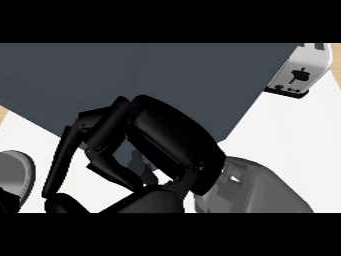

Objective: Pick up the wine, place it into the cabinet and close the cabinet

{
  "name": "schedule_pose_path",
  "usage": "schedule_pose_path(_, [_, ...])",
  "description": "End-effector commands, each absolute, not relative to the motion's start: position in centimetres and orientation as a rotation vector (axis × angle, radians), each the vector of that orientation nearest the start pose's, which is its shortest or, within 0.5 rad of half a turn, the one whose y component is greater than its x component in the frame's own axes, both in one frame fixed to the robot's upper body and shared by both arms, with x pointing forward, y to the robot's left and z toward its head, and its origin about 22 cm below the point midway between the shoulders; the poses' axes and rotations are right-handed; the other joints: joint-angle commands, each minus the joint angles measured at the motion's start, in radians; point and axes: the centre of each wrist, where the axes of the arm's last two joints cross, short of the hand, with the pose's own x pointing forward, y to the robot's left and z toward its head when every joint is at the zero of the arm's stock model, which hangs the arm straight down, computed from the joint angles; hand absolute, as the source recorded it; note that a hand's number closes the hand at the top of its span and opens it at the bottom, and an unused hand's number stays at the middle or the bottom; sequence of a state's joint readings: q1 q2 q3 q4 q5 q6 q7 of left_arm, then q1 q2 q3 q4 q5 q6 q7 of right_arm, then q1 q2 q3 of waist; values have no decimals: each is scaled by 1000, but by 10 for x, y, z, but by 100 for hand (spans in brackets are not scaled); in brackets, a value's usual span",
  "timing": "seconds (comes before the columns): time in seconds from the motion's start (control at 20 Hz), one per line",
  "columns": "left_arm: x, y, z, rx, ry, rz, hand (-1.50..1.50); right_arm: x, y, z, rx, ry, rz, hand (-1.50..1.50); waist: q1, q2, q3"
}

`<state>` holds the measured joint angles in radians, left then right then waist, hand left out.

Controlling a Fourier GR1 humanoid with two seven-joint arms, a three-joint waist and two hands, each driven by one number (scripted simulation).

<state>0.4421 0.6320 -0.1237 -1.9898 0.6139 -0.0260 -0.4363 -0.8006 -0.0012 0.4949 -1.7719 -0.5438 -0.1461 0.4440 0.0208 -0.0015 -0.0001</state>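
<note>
From the head view I have my right hand filling the middle of the frame, its grey forearm coming up from the lower right. The palm faces me and the fingers are bent and curled over toward the left, with the thumb tucked below them. I cannot see the wine anywhere; if it sits inside that curl, the hand hides it, so I cannot tell whether the fingers are pinching something or closed on nothing.

Directly behind and above the hand is the large dark grey face of the cabinet, tilted in my view, its lower corner dropping down just beside the hand. Up and to the right of the hand, well apart, a white toaster stands on the white worktop.

My left forearm shows at the lower left edge; its black hand is partly in view.
</note>
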Motion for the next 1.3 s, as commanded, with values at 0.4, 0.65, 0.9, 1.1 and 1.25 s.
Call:
schedule_pose_path(0.4, [146,319,74,-176,-1881,-77,150,321,-28,204,864,-1585,462,150,-5,3,0])
schedule_pose_path(0.65, [149,335,75,-181,-1875,-56,150,352,-58,173,809,-1571,427,150,-8,4,0])
schedule_pose_path(0.9, [156,333,65,-195,-1877,-82,150,369,-78,167,751,-1613,421,150,-12,6,0])
schedule_pose_path(1.1, [154,329,65,-195,-1873,-76,150,383,-75,157,714,-1624,412,150,2,10,-1])
schedule_pose_path(1.25, [153,315,76,-210,-1882,-84,150,392,-83,167,709,-1621,411,150,9,11,0])
